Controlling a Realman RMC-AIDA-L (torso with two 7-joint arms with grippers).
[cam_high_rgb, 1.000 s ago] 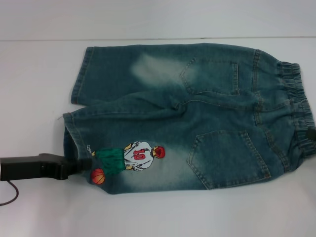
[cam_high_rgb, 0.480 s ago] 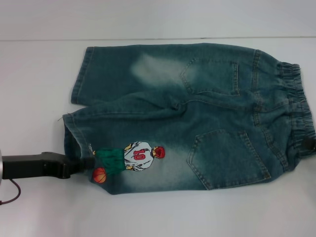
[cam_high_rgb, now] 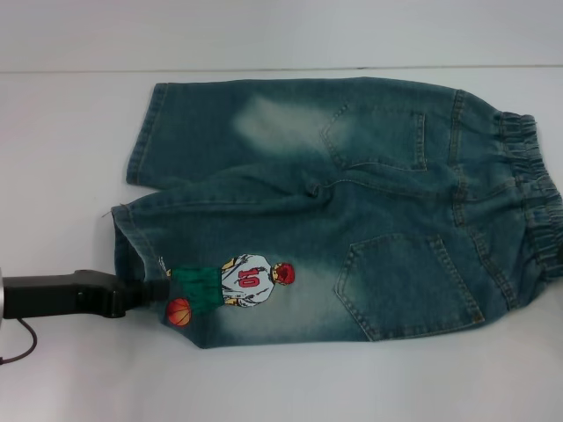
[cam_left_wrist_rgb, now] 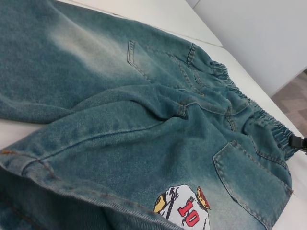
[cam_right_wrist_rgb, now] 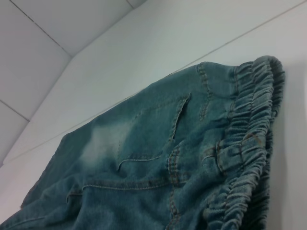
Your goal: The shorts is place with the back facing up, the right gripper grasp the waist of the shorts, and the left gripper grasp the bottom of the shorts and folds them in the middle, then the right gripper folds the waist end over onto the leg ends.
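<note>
The shorts [cam_high_rgb: 343, 211] lay spread back-side up on the white bench [cam_high_rgb: 70, 132], the elastic waist [cam_high_rgb: 537, 193] toward the robot's right and the two legs reaching left. Both back patch pockets faced up, and the printed basketball player [cam_high_rgb: 251, 281] in his number 10 shirt sat on the nearer leg, the orange ball [cam_high_rgb: 179, 312] just below him. The left gripper [cam_high_rgb: 149, 293] reached in from the left edge at bench level, its black tips meeting the hem of the printed leg beside the ball; the nearer leg's hem [cam_high_rgb: 123, 237] stood slightly raised and open there. Its fingers were clamped on the denim. In the left wrist view a small black part [cam_left_wrist_rgb: 297, 143], seemingly the right gripper, showed at the waistband's edge, its grip impossible to judge. The right wrist view looked along the gathered waistband [cam_right_wrist_rgb: 249, 139] from close by.
</note>
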